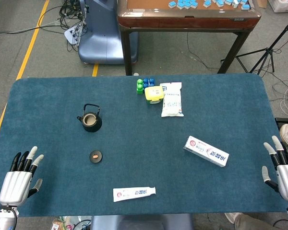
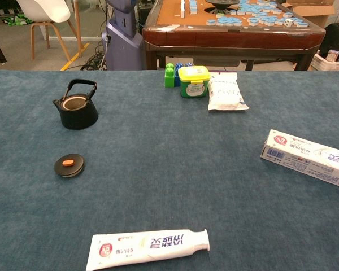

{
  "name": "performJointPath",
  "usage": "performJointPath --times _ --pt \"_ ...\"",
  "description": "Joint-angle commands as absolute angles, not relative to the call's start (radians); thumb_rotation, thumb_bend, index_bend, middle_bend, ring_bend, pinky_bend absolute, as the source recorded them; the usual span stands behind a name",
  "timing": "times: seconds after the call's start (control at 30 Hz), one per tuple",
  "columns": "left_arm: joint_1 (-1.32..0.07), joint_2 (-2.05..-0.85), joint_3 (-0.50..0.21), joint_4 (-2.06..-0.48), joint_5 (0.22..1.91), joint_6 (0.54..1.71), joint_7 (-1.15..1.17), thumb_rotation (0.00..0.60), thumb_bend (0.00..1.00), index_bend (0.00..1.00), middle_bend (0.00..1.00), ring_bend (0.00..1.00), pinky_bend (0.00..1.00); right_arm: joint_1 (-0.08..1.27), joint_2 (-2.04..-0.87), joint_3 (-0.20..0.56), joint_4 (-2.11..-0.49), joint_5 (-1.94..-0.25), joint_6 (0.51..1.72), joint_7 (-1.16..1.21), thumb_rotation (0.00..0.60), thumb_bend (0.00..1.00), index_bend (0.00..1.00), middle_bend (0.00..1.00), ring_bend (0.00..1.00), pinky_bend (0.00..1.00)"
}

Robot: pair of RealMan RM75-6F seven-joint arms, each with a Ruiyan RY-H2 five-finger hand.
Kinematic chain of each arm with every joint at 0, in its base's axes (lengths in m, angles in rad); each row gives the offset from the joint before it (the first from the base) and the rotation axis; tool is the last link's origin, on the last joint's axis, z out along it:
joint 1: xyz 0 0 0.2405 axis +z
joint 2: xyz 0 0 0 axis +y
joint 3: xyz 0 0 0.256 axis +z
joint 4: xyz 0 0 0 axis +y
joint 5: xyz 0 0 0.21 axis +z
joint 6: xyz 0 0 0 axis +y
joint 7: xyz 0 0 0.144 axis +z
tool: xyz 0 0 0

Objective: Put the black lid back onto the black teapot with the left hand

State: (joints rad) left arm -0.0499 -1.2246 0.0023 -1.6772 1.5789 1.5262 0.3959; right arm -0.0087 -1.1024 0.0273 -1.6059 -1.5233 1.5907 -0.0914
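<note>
Your table [image 1: 141,184], covered in dark blue cloth, carries everything. Your left hand [image 1: 20,178] sits at its near left corner, fingers spread and holding nothing; your right hand [image 1: 281,164] sits at the near right edge, equally spread and empty. Neither shows in the chest view. The boxed toothpaste [image 2: 308,157] lies to the right, the toothpaste tube [image 2: 148,248] near the front edge, and a white packet [image 2: 226,92] rests at the back beside a yellow-lidded tub [image 2: 194,81] and green and blue blocks [image 2: 170,74]. The black teapot [image 2: 77,108] stands upright left of centre, its mouth uncovered. The black lid [image 2: 69,165], with an orange knob, lies flat on the cloth just in front of the teapot, apart from it.
</note>
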Motion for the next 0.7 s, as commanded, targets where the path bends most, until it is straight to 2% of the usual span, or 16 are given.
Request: performJointPath --times 0.03,0.33,0.7 --pt "-0.049 -1.225 0.0 -1.676 1.576 1.528 0.393 0.6 0.31 0.16 0.0 0.0 0.0 0.0 -1.105 0.032 -1.603 -1.522 1.577 -0.094 0.6 0.52 0.12 0.0 0.0 0.0" --pt "-0.044 -1.228 0.017 -1.684 1.581 1.52 0.404 0.6 0.31 0.16 0.0 0.0 0.0 0.029 -1.094 0.04 -1.6 -1.527 1.53 -0.089 0.6 0.52 0.12 0.0 0.0 0.0" --pt "-0.096 -1.235 0.003 -1.724 1.536 1.421 0.453 0.6 0.31 0.16 0.0 0.0 0.0 0.081 -1.051 0.065 -1.627 -1.5 1.449 -0.081 0.6 0.52 0.12 0.0 0.0 0.0"
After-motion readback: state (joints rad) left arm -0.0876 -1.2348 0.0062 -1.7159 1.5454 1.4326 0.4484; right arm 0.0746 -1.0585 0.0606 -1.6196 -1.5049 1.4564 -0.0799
